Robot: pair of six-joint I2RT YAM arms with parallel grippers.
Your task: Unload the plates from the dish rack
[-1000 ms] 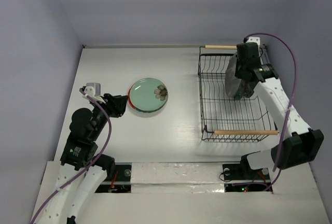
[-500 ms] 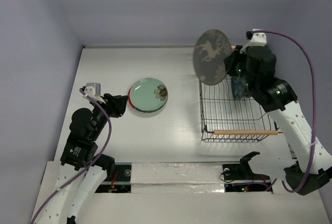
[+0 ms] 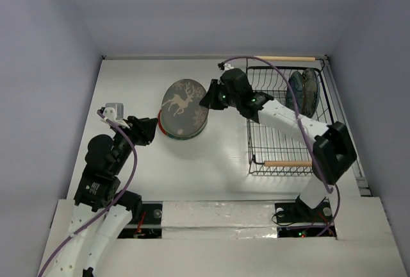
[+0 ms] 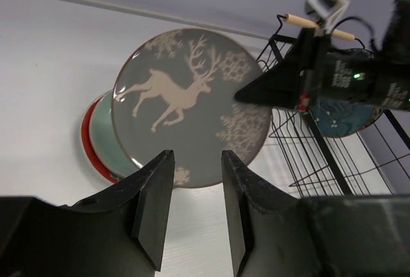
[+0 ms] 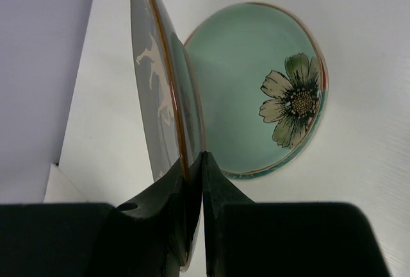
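The right claw [image 3: 206,101] pinches the right rim of the grey-brown deer plate [image 3: 180,100], jaws narrow on its edge. The plate hangs tilted, its deer face turned up and left, over the stack on the white surface [image 3: 128,84]. That stack, a pale green flower plate [image 5: 256,91] on a red plate [image 4: 86,145], lies left of the dish rack [image 3: 251,129]. In the rack's far right corner a dark teal plate [image 3: 301,91] stands on edge. The left claw [image 3: 150,130] hovers just left of the stack, partly open and holding nothing.
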